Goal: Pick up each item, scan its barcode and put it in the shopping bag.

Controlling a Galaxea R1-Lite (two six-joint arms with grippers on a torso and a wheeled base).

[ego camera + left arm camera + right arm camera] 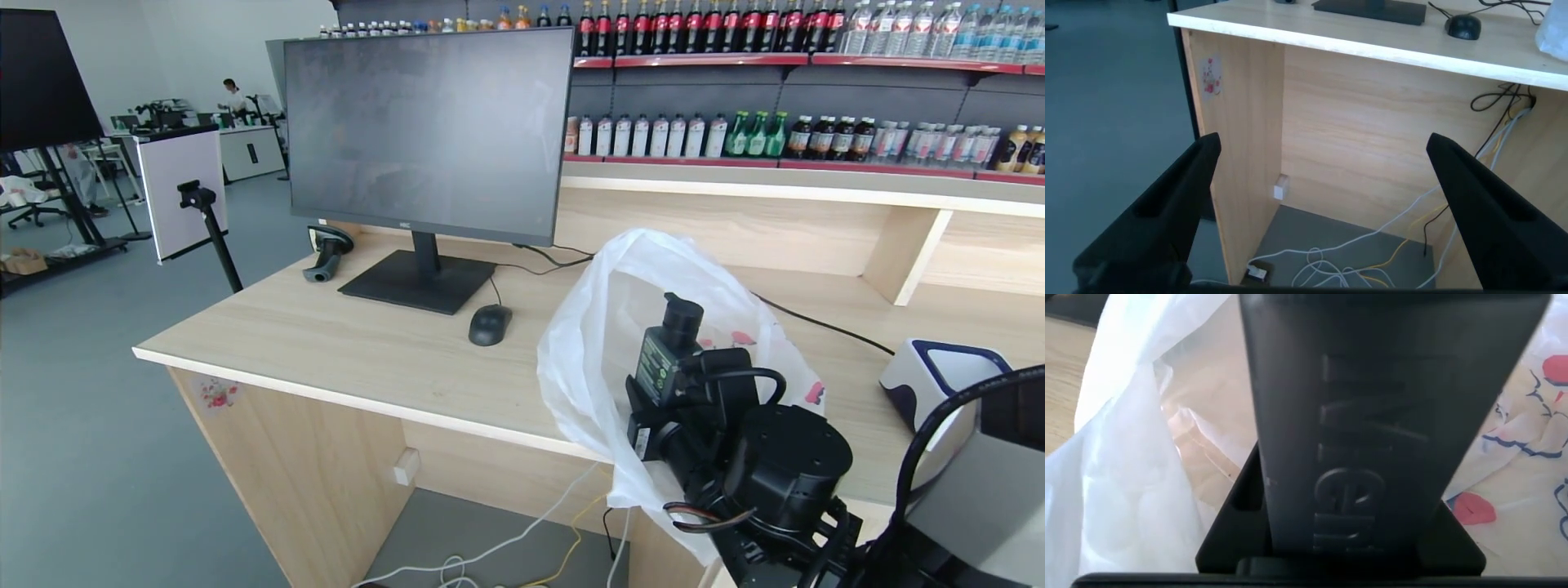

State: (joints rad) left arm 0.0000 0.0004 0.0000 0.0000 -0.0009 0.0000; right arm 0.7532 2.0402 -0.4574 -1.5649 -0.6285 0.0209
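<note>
In the head view, the white shopping bag (604,327) stands open at the near edge of the worktop (343,335), with its lower part hanging over the front. The right arm's wrist (694,384) is at the bag's mouth. A white-and-blue desktop barcode scanner (939,376) stands just right of the bag. A mouse (490,324), monitor (429,131) and handheld scanner (326,255) lie to the bag's left.

In the left wrist view, the left end effector (1323,155) is spread wide and holds nothing. It sits above worktop level, facing the wooden front panel (1372,131) and the floor cables (1355,245).

In the right wrist view, the right end effector (1372,457) is close against the bag's plastic. It is partly closed.
</note>
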